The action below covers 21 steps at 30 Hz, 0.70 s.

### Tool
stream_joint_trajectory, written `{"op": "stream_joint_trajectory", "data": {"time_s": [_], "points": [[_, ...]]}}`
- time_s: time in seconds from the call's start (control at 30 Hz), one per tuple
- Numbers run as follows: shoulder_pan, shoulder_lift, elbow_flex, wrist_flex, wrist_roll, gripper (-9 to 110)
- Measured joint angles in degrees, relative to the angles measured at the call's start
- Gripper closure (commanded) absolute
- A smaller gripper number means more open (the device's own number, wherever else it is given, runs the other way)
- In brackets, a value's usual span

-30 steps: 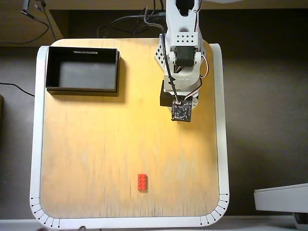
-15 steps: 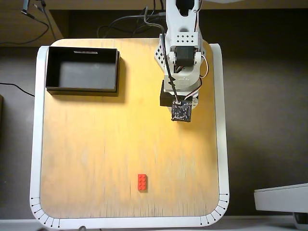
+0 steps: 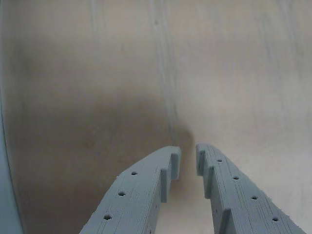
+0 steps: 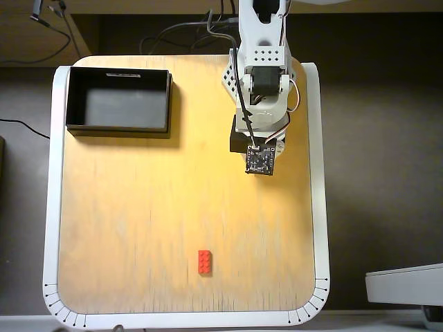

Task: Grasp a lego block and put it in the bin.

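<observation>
The claw [image 3: 188, 163] hangs nearly closed, a narrow gap between its fingers and nothing held. In the overhead view, the red brick [image 4: 205, 261] lies well below the arm, long axis pointing up-down, far from the bin [image 4: 118, 126] at upper left.

A white printed arm [image 4: 261, 83] is seen, with black servos, thin cables, and pale grey-blue fingers [image 3: 141, 195] dotted with small holes.

Bare table [image 4: 138, 207] between arm [image 4: 259, 104], lego block [image 4: 205, 261]; bin [image 4: 118, 100] well aside.
</observation>
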Motion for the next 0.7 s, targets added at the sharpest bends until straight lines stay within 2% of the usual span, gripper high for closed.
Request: {"op": "stream_joint_trajectory", "data": {"time_s": [0.7], "points": [[0.00, 0.00, 0.00, 0.00, -1.14, 101]]}}
